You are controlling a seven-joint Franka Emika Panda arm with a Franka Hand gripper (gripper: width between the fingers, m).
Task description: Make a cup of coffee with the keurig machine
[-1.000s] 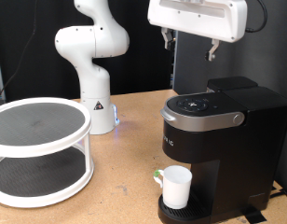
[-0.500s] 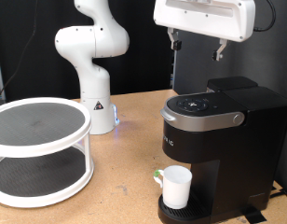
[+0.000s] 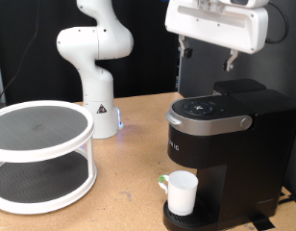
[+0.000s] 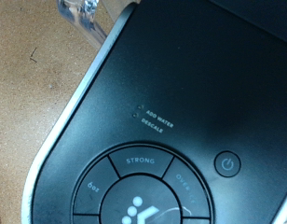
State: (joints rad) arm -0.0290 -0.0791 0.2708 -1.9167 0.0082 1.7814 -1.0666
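The gripper (image 3: 206,54) hangs high above the keurig machine (image 3: 225,159), and its two fingers stand apart with nothing between them. The machine's round control panel (image 4: 143,191) lies straight below the fingers, at six o'clock from them in the exterior view, well apart. The wrist view looks down on this panel with its buttons. The cup (image 3: 181,192) already stands on the drip tray under the spout, at about seven o'clock from the gripper, far below.
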